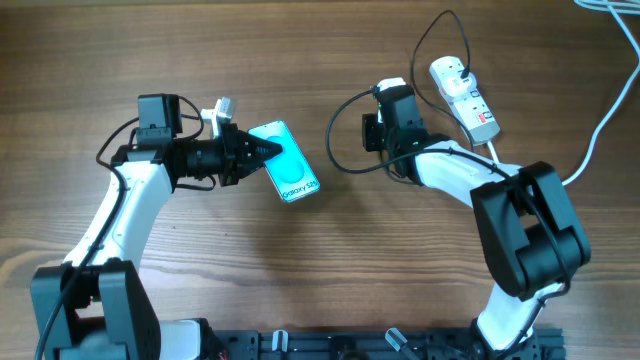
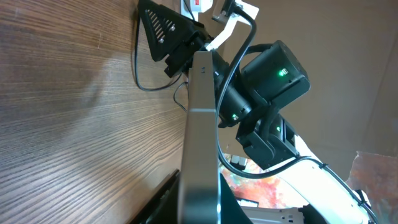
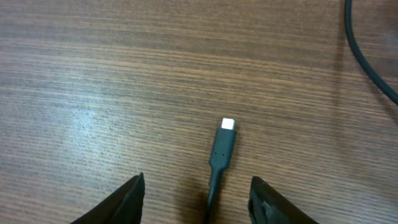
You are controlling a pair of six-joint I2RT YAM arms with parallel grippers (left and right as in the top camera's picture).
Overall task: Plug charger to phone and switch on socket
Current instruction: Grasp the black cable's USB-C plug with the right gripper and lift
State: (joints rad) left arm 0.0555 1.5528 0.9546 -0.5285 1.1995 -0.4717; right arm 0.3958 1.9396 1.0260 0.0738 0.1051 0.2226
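Note:
My left gripper [image 1: 250, 152] is shut on the phone [image 1: 285, 160], whose cyan screen faces up and tilts toward the right. In the left wrist view the phone [image 2: 202, 124] shows edge-on, running up from my fingers [image 2: 186, 208]. The charger's black connector [image 3: 225, 146] lies flat on the wood. My right gripper [image 3: 196, 178] stands open just behind it, a finger on each side, touching nothing. From above, the right gripper [image 1: 383, 105] hovers right of the phone. The charger cable [image 1: 332, 140] loops to its white plug block [image 1: 447, 72] in the socket [image 1: 470, 105].
The socket's thick white cord [image 1: 605, 110] runs off toward the top right corner. The black cable [image 1: 440, 20] arcs up behind the socket. The right arm's black wrist [image 2: 267, 81] fills the space beyond the phone's far end.

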